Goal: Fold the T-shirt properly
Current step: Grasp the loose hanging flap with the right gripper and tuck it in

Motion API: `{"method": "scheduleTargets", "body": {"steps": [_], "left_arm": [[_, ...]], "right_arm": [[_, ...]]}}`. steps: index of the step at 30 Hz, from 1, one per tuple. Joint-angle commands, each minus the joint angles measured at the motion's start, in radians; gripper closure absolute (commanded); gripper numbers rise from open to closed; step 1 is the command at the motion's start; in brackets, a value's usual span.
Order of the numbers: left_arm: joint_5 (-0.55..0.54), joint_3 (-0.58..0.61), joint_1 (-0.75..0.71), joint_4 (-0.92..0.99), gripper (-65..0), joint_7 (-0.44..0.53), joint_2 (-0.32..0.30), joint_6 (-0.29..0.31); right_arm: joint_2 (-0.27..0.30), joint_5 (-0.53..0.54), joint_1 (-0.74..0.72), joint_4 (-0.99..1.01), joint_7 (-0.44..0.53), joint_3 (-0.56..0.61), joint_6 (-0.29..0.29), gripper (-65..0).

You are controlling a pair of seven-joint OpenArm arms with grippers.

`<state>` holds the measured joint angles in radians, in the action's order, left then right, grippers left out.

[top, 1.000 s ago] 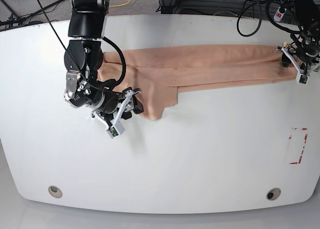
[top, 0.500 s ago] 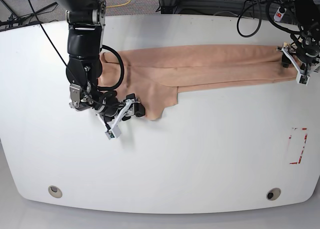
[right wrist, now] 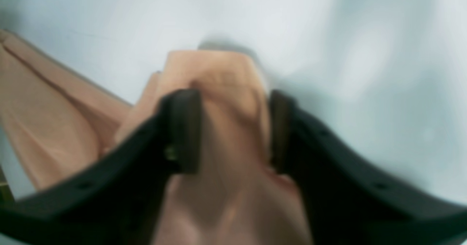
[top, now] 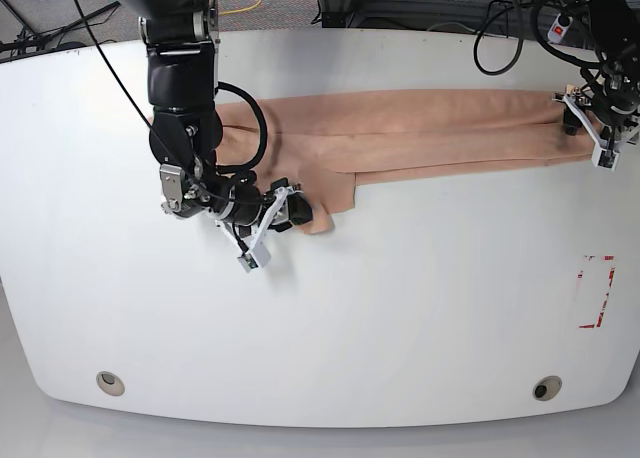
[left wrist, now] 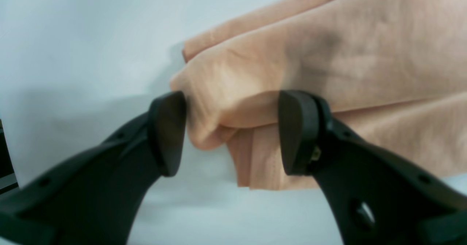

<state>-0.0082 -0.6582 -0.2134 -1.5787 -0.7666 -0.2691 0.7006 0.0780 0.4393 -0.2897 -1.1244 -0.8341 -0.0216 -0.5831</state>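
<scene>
- T-shirt [top: 420,130] lies as a long narrow band across the far half of the white table [top: 400,318]; long axis runs side to side in the base view, already folded lengthwise; a flap, probably a sleeve, hangs off its near edge toward the base view's left end
- left gripper [top: 597,128] sits at the band's end on the base view's right; right gripper [top: 278,216] sits at the hanging flap near the other end; each arm owns its own end, the two well apart
- left gripper [left wrist: 231,131]: jaws spread moderately, straddling a bunched corner of cloth; near pad touches the fold, far pad sits on or just over the fabric; no squeeze visible, so I read it as not clamped yet, or only loosely engaged
- right gripper [right wrist: 233,128]: wrist view is blurred; jaws narrower, a ridge of fabric fills the gap between the pads and the pads are still closing around it; I judge this not yet a pinch on the flap's tip
- judgement: next move turns on the flap lying toward the table's near side of the band; the right arm would need to carry it up and over onto the band, across the long axis
- risk: with the left end held loosely, the pull could drag the whole band sideways
</scene>
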Motion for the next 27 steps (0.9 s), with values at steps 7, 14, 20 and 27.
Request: {"method": "scheduleTargets", "body": {"steps": [7,14,20,27], "left_arm": [[-0.008,-0.004,0.010,-0.013,-37.2,0.016,-0.017,-0.002],[-0.008,-0.004,0.010,-0.013,-37.2,0.016,-0.017,-0.002],[-0.008,-0.004,0.010,-0.013,-37.2,0.016,-0.017,-0.002],[-0.008,-0.004,0.010,-0.013,-37.2,0.016,-0.017,-0.002]], "right_arm": [[0.007,0.003,-0.039,-0.035,0.000,-0.002,-0.001,0.0],[0.007,0.005,0.024,-0.293,-0.093,-0.007,0.001,0.0],[0.004,0.005,0.106,-0.497,-0.196,-0.085,-0.002,0.0],[0.032,0.005,0.203,-0.629,-0.244,-0.143,-0.002,0.0]]}}
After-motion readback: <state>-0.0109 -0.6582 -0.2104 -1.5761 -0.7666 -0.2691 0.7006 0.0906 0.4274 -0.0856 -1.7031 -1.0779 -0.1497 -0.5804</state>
